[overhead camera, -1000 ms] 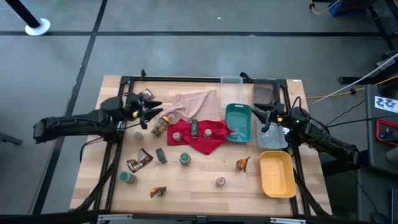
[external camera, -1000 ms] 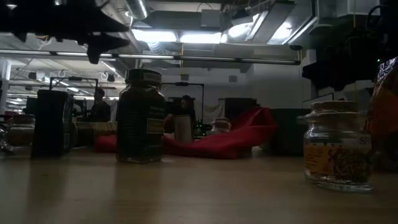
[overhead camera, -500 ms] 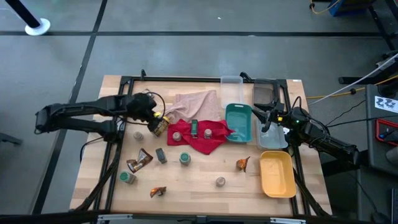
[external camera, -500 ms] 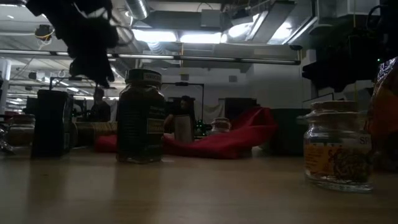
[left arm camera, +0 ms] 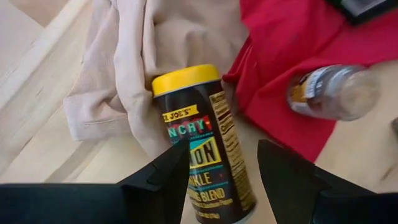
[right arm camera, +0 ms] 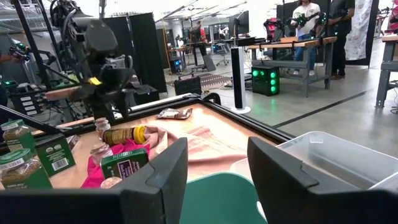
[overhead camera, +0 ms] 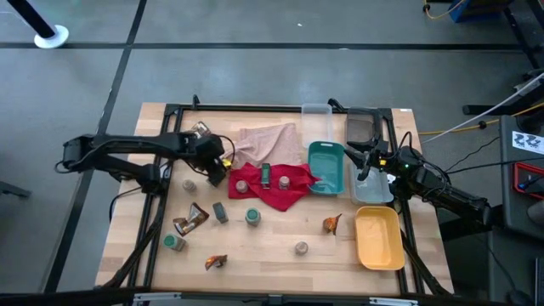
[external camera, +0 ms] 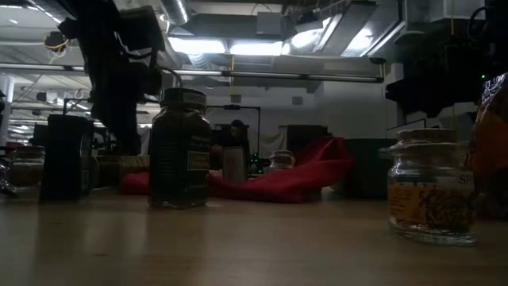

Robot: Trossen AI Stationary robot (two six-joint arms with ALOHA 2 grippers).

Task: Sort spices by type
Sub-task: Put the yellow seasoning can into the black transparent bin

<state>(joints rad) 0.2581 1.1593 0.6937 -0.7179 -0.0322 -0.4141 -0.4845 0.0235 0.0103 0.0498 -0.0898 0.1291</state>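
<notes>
On the dark cylindrical bottle with the yellow cap [left arm camera: 206,143], lying on its side, fragments of label text can be read in the left wrist view: "R JOE'S" on a small yellow band near the cap, then "NCHY", "ON", "KLE" and "NING BLEND" in large letters, the rest being hidden behind the fingers. On the small clear glass jar [external camera: 432,187] in the low view, only "SP" is made out.

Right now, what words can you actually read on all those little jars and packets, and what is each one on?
"R JOE'S", partly cut off: bottle, yellow cap, lying on its side between the left jaws.
"NCHY", "ON", "KLE", "NING BLEND": fragments further down the same label.
"SP", cut off: cork-lidded jar in the low view.
Dark jar label: too dim to read.
Green boxes in the right wrist view: print too small.
</notes>
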